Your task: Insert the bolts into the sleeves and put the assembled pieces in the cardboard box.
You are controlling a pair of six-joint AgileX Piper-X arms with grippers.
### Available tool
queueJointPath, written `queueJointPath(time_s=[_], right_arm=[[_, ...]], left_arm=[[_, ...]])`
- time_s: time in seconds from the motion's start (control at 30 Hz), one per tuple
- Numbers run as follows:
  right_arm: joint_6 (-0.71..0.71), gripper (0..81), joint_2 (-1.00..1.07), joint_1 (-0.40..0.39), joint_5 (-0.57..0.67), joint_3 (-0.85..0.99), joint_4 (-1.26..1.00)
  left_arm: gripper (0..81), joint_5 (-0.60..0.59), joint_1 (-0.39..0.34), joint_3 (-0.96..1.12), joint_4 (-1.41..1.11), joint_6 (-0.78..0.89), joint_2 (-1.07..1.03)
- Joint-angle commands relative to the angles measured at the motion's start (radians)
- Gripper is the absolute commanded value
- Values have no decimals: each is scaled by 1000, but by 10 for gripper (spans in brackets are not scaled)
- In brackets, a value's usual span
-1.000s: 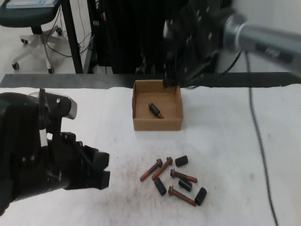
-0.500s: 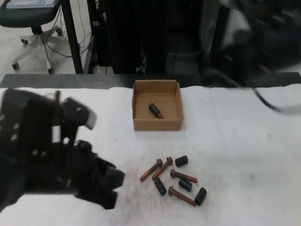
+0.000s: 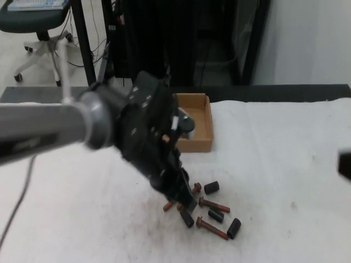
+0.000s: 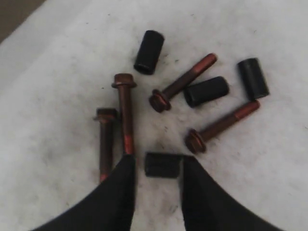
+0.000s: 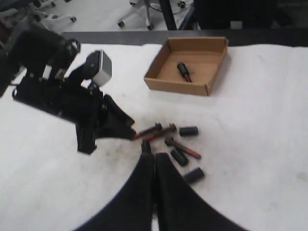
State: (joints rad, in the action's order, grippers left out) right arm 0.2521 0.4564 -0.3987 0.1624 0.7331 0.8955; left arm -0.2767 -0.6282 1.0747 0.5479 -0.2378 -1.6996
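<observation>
Left gripper (image 4: pixel 157 162), fingers parted, above a stained white cloth (image 4: pixel 48 96); twelve o'clock runs straight ahead of the fingertips. First sleeve (image 4: pixel 163 165), black, lies crosswise between the tips. At eleven o'clock, first bolt (image 4: pixel 126 113) and second bolt (image 4: pixel 106 142), both rusty, lie parallel with heads away from the gripper. At one o'clock, third bolt (image 4: pixel 185 82) and fourth bolt (image 4: pixel 221 125) slant with heads toward the gripper, second sleeve (image 4: pixel 206 91) between them. Third sleeve (image 4: pixel 149 52) at twelve; fourth sleeve (image 4: pixel 253 78) at two.

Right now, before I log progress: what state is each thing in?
left gripper: open, straddling one sleeve
right gripper: shut, holding nothing
cardboard box: open-topped, holds one assembled piece
bolts: four loose, lying flat, none sleeved
sleeves: four loose, lying flat
</observation>
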Motion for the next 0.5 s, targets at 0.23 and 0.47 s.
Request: queueJointPath(time_s=[0.23,0.47], right_arm=[[10,6,-60,1,-22,-4,95],[10,6,-60,1,-22,-4,95]], left_arm=[[297,89,-5,176,125,-176,-152],[297,99,-5,176,118,-190,-198]])
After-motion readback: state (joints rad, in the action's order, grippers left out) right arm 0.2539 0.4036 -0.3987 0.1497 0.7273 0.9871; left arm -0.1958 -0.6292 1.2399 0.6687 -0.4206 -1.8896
